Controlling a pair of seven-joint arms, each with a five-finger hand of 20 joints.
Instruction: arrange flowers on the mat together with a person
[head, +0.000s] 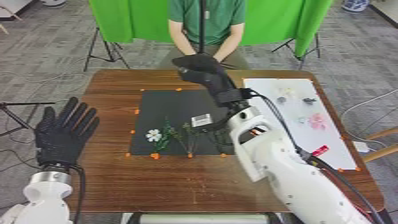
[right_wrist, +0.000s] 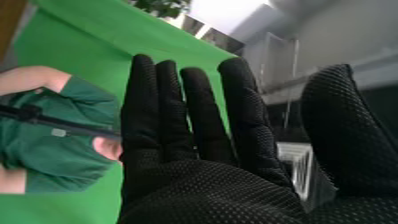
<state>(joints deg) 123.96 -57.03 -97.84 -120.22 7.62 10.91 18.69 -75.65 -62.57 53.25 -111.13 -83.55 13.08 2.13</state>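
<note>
Head view shows a black mat (head: 169, 109) on a brown table (head: 191, 187), green cloth (head: 133, 22) behind.

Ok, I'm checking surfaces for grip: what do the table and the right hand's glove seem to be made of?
The table looks like wood or wood-effect laminate, with brown grain and a slight sheen. The right hand's glove seems matt knitted fabric, showing fine mesh.

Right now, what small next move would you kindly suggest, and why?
I would probably bring the right hand toward the pink flower: the hand is open and empty, and that flower lies on the white board, off the dark mat.
</note>
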